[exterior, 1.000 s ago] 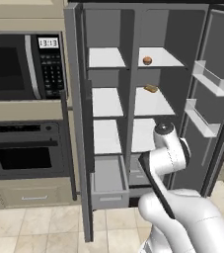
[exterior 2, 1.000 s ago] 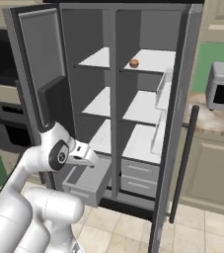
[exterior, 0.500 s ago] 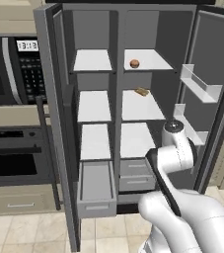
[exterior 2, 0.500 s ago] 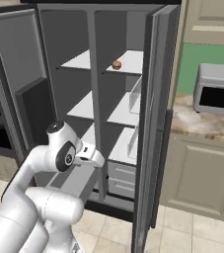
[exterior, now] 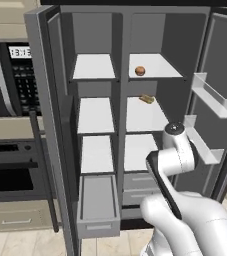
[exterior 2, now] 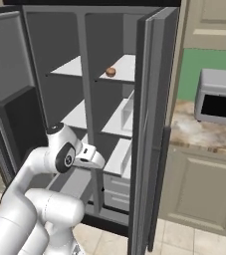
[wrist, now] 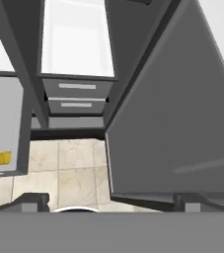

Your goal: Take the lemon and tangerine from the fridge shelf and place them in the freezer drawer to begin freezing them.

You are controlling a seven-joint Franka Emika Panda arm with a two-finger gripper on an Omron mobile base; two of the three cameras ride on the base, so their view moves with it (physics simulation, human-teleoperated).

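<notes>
The tangerine [exterior: 140, 71] [exterior 2: 110, 72] sits alone on the fridge's top right shelf. A small yellow lemon [wrist: 3, 158] lies inside the open freezer drawer [wrist: 5, 113], near its front; the drawer [exterior: 98, 227] is pulled out at the fridge's lower left. My gripper [wrist: 111, 201] is open, its tips wide apart with nothing between them. It hangs in front of the lower right compartment, looking down at the floor beside the drawer. My arm [exterior: 177, 150] stands well below the tangerine.
A tan-brown elongated food item [exterior: 146, 99] lies on the middle right shelf. Two shallow stacked drawers [wrist: 76, 96] are shut under the right shelves. The right fridge door [wrist: 182, 113] stands open close beside the hand. A microwave [exterior: 15, 75] and oven are left.
The base has driven, so the fridge has shifted and grown in both base views. The arm holds much the same pose and the tangerine stays on its shelf.
</notes>
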